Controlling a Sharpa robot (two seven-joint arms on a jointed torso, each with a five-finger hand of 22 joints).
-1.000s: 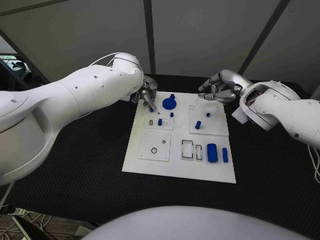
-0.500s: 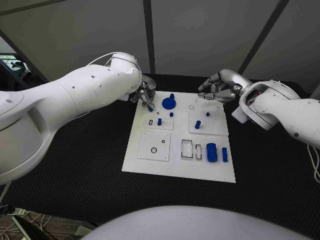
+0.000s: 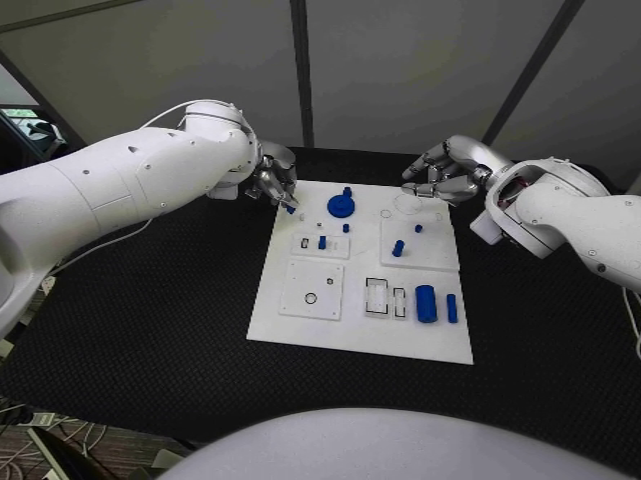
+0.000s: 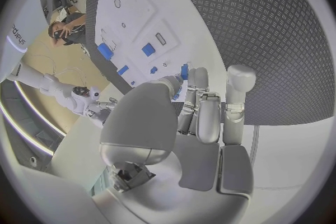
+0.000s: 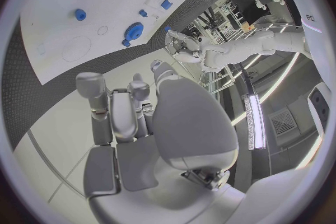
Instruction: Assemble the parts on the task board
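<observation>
Small blue part (image 4: pixel 184 71) pinched in left hand (image 3: pixel 273 183), largely hidden by fingers. Right hand (image 3: pixel 446 172) held beyond task board (image 3: pixel 352 330), fingers curled together, nothing gripped.

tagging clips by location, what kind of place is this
Probably a robotics lab or demo hall: a black table holding a white task board with blue parts, plus another white robot standing nearby.

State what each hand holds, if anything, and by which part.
Left hand pinches a small blue part by its upper end. Right hand holds nothing, fingers curled.
</observation>
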